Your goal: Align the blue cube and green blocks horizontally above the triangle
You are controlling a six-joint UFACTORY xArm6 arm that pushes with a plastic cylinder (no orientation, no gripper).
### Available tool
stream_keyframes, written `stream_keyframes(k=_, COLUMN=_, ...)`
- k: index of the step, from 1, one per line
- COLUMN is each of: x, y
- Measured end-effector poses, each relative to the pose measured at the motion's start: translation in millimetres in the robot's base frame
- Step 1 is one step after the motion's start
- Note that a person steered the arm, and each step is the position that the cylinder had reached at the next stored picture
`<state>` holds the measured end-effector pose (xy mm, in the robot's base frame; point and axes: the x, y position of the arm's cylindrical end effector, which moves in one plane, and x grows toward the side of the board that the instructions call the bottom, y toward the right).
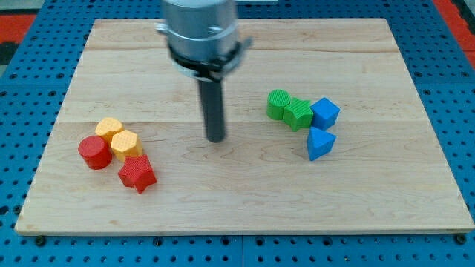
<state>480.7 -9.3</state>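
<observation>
A blue cube [325,113] sits right of centre on the wooden board [245,200]. Two green blocks lie in a row to its left: a green star-like block [298,113] touching it and a round green block [279,104] further left. A blue triangle [320,143] lies just below the cube. My tip [215,139] moves just above the board near the centre, well to the left of the green blocks, touching no block.
At the view's left is a cluster: a yellow heart block, a yellow hexagonal block [109,129] [125,143], a red cylinder [94,152] and a red star block [136,173]. A blue pegboard [30,44] surrounds the board.
</observation>
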Motion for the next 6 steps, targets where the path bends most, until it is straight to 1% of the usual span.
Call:
stream_keyframes(k=1, x=6, y=57)
stream_keyframes(k=2, x=-8, y=88)
stream_keyframes(k=3, x=-31, y=127)
stream_keyframes(k=4, x=-43, y=148)
stream_keyframes(k=5, x=-43, y=152)
stream_keyframes(k=6, x=-56, y=174)
